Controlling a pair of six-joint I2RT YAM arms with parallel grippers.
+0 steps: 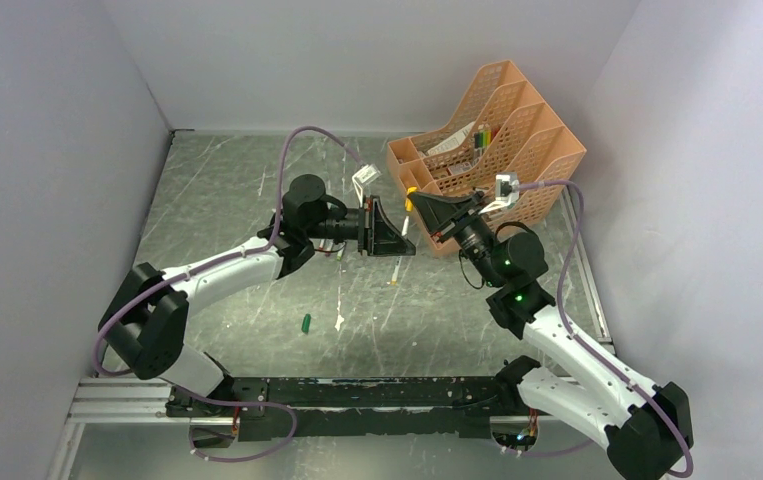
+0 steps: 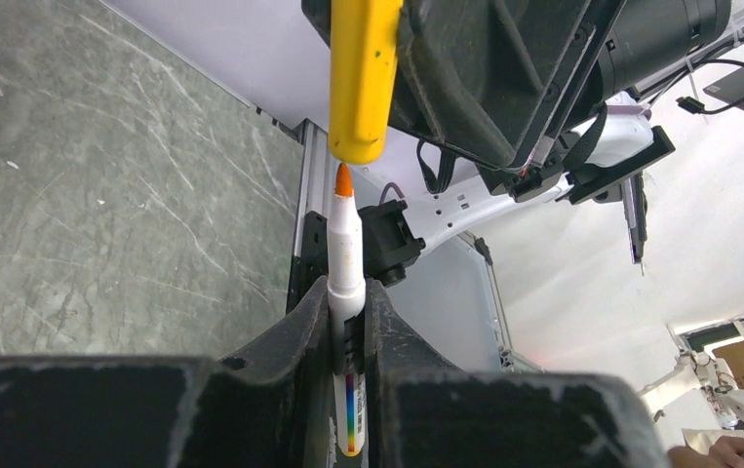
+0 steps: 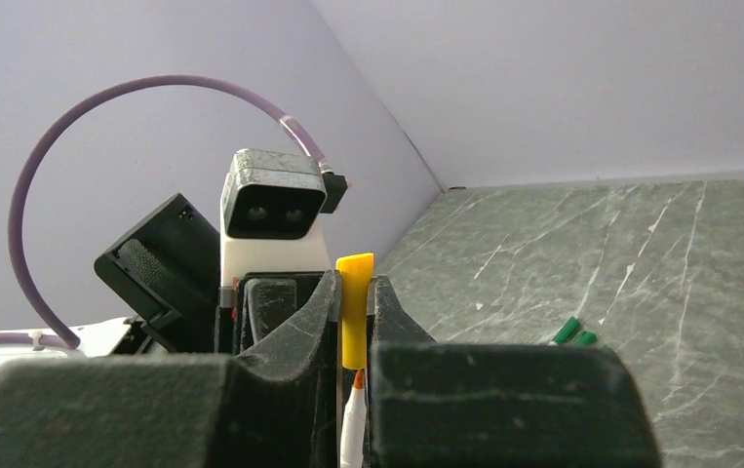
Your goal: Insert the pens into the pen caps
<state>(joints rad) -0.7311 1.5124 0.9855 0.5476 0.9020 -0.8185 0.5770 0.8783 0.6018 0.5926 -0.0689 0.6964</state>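
Down on the scratched grey surface (image 1: 237, 200), left of centre, a small dark green plastic cap (image 1: 306, 323) lies loose, well apart from the action. Just right of it and up in the air, the left end effector (image 2: 348, 297) is closed tight on a thin white marker pen (image 2: 345, 249), orange tip pointing out past the fingers. And look at that line-up: the tip sits right at the mouth of a yellow cylindrical plastic cap (image 2: 362, 78), just short of going in, or barely touching; it's too close to call. That cap is pinched between the nearly closed fingers of the right end effector (image 3: 354, 288), facing the left one head-on. Over on the far right, an orange lattice plastic file organiser (image 1: 537, 150) stands against the wall.
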